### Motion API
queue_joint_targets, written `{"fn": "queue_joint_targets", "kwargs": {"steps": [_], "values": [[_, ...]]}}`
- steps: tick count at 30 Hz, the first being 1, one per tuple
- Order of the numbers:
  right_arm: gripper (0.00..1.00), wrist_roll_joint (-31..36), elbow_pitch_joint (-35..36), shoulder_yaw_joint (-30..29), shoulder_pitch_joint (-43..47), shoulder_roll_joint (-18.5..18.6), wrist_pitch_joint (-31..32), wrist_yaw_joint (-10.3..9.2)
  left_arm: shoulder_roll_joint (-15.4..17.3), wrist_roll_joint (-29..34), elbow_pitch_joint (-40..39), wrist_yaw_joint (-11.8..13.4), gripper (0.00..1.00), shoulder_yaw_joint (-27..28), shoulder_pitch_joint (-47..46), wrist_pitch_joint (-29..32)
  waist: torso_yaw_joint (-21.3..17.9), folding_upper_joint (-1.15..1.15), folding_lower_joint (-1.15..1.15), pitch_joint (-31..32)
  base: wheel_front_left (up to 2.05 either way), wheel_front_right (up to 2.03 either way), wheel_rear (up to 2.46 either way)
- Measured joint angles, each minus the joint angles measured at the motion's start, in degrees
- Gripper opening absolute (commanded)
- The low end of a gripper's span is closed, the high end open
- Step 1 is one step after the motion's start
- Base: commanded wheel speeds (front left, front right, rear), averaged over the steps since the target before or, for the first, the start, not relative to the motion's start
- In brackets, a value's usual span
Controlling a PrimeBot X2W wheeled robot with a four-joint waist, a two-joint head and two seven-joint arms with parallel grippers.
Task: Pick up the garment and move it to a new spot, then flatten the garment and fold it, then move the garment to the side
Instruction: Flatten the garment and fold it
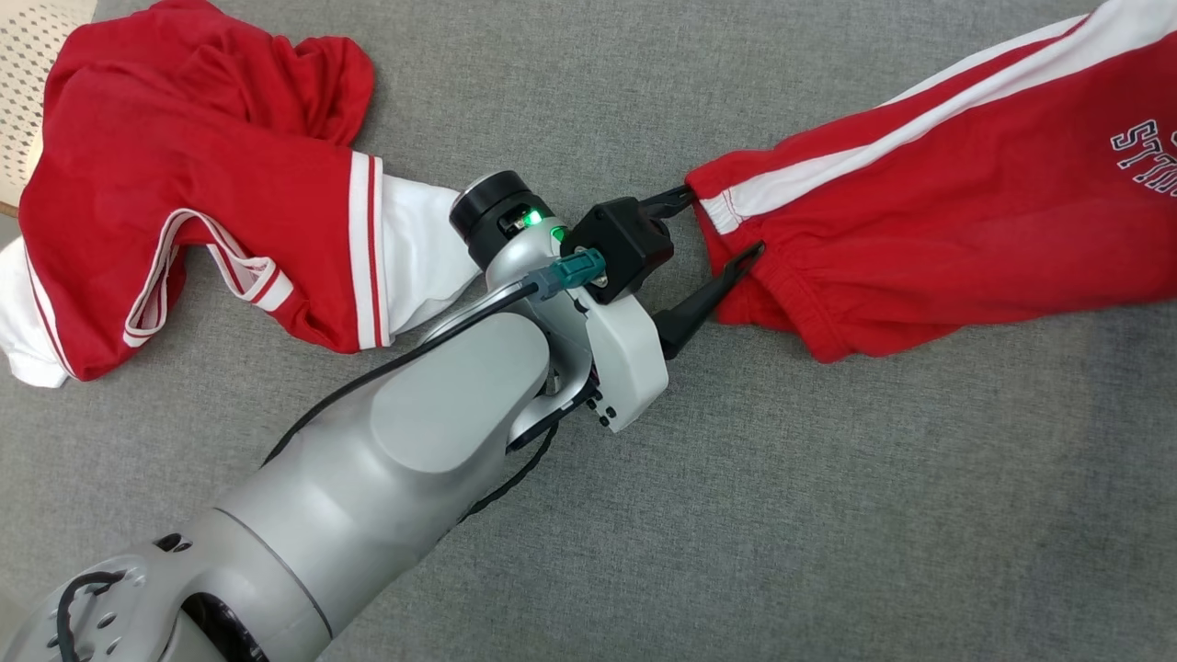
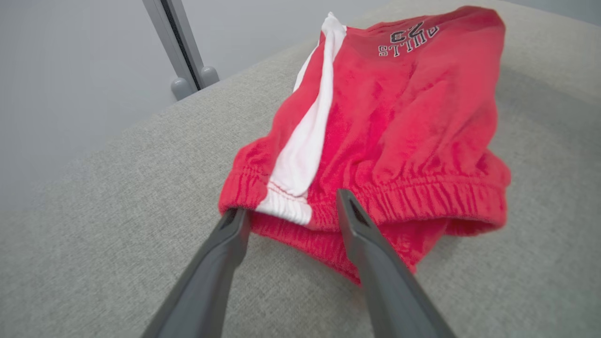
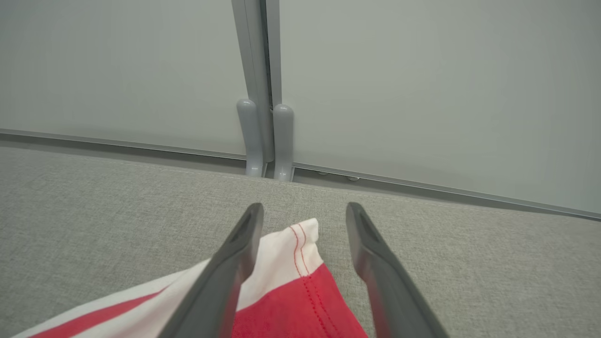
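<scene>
The garment (image 1: pixel 919 211) is a pair of red shorts with a white side stripe and dark lettering, lying stretched out on the grey cloth surface (image 1: pixel 828 506) at the right. My left gripper (image 1: pixel 722 222) stands open at the elastic waistband, its two fingertips resting against the band's edge on either side of the white stripe. From the left wrist, the shorts (image 2: pixel 399 117) run away from the open left gripper (image 2: pixel 290 206). My right gripper (image 3: pixel 305 209) is open too, straddling a red and white stitched corner of the garment (image 3: pixel 291 300).
A second red and white garment (image 1: pixel 184 165) lies crumpled at the left, close to my left forearm. A pale perforated object (image 1: pixel 28 92) sits at the top left corner. Grey wall panels with a post (image 3: pixel 265 136) stand just beyond the surface's far edge.
</scene>
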State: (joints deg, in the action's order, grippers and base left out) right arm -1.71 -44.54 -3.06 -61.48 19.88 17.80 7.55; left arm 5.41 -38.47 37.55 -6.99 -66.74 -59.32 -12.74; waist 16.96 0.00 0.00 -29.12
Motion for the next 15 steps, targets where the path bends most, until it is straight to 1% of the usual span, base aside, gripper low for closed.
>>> {"fn": "queue_joint_targets", "kwargs": {"steps": [2,6,10,13,15], "values": [[1.00,0.56,-1.23,-0.62,-0.16,-0.54,-1.15,0.00,-0.30,0.93,0.88,0.80,1.00,-0.05,-0.19,-0.78,-0.06,0.00,0.00,0.39,0.00,0.00,0.00],[1.00,0.12,-3.49,-2.27,-0.08,-0.92,-3.38,0.00,-0.54,0.51,2.27,1.55,1.00,0.91,0.61,-1.49,-0.51,0.00,0.00,1.70,0.00,0.00,0.00],[1.00,-3.67,-5.06,-2.35,0.91,-1.56,-5.61,-0.01,-0.65,-0.43,3.30,3.15,1.00,3.05,2.52,-2.01,-1.36,0.00,0.00,3.58,0.00,0.00,0.00],[1.00,-6.77,-4.91,-0.34,2.67,-1.62,-7.86,-0.01,0.04,-0.45,4.10,3.91,1.00,3.66,4.25,-2.13,-2.31,0.00,0.00,5.31,0.00,0.00,0.00],[1.00,-9.85,-3.61,2.79,4.47,-1.40,-10.04,-0.07,0.79,-0.45,4.35,4.70,1.00,4.46,5.26,-2.16,-3.06,0.00,0.00,6.58,0.00,0.00,0.00]]}}
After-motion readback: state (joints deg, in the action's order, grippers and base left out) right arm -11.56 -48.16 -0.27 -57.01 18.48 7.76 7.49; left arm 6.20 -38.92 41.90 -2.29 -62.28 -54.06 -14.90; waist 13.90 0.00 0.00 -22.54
